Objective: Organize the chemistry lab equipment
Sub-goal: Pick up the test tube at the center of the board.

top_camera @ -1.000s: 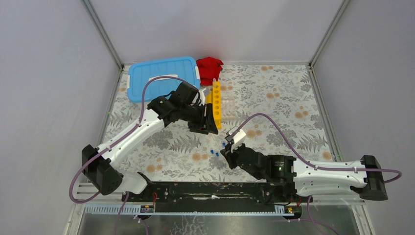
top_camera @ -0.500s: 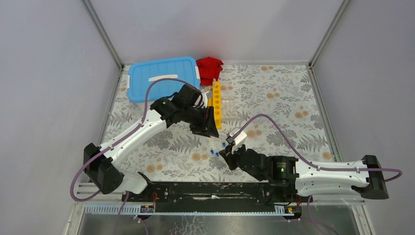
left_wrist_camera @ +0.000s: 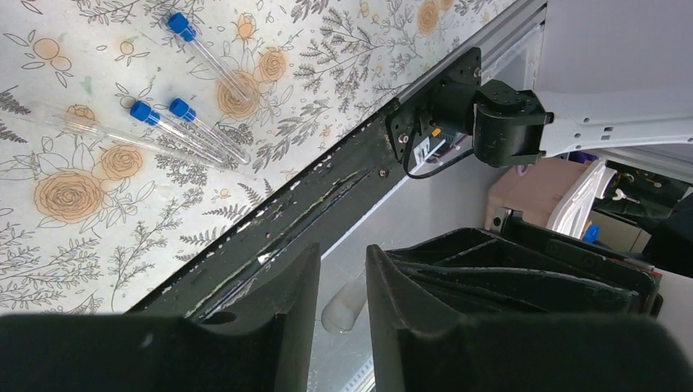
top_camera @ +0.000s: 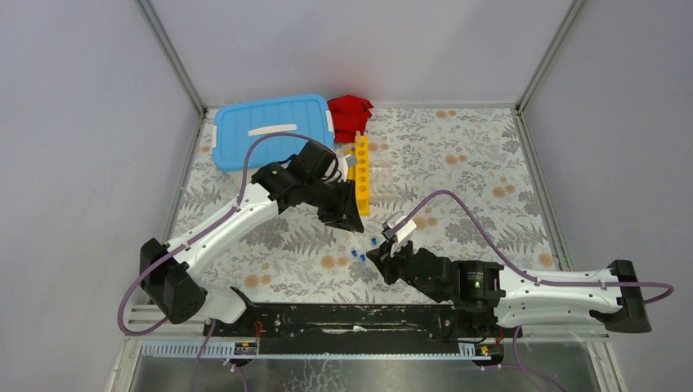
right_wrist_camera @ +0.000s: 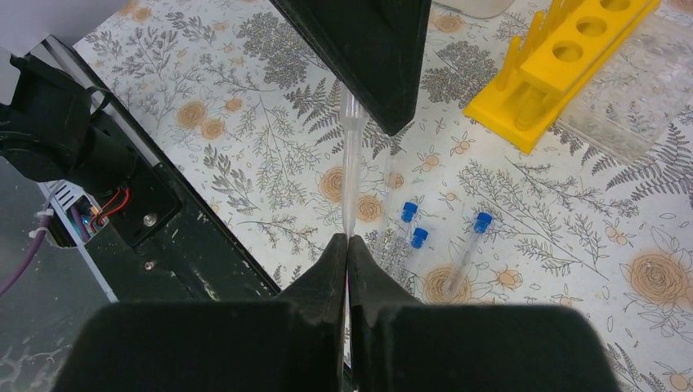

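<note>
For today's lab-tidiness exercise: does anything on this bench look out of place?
Yes. Three blue-capped tubes lie loose and flat on the floral table, not standing in the yellow rack nearby. Separately, the right gripper pinches a clear pipette.

left gripper point(left_wrist_camera: 343, 255) jaws narrowed, closer around clear pipette point(right_wrist_camera: 350, 167)

Pipette point(right_wrist_camera: 350, 163) and left pincer point(top_camera: 353, 222) near tubes point(top_camera: 358, 255)
</note>
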